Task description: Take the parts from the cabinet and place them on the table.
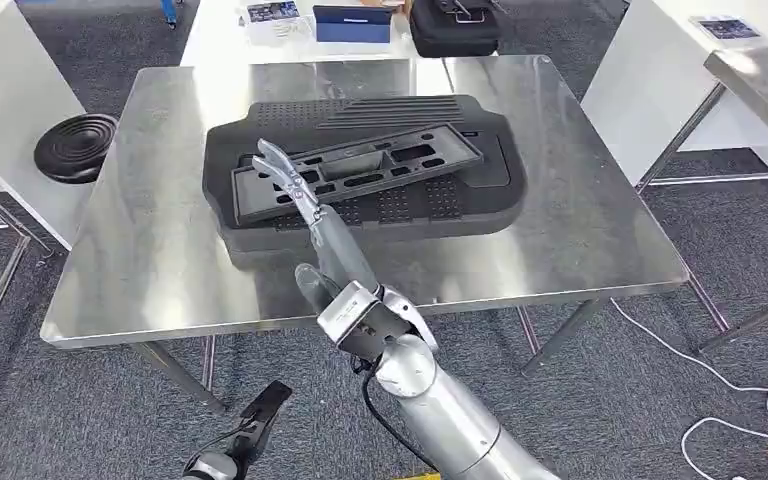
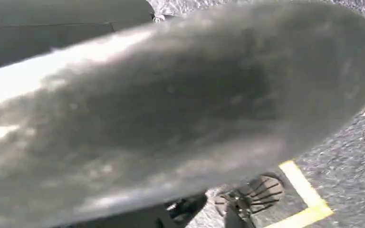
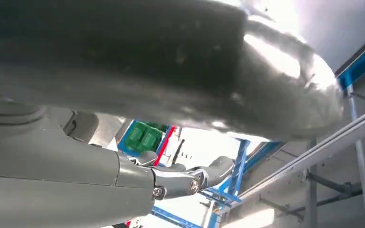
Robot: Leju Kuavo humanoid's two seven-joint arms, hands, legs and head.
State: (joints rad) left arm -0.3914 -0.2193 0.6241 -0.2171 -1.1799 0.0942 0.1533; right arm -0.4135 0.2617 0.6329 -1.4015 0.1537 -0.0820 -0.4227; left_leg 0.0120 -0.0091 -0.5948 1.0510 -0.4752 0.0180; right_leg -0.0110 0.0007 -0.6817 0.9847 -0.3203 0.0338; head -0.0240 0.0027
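Your right robot hand point(image 1: 305, 215) reaches over the worktop point(image 1: 600, 230), fingers straight and released, touching the frame point(image 1: 360, 170) on the tray point(image 1: 460, 205) — left robot hand's state unclear.

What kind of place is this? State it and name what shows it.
Probably a workshop or robot test lab: a steel work table carrying dark moulded plastic parts, white benches around it on grey carpet, and blue metal framing in the right wrist view.
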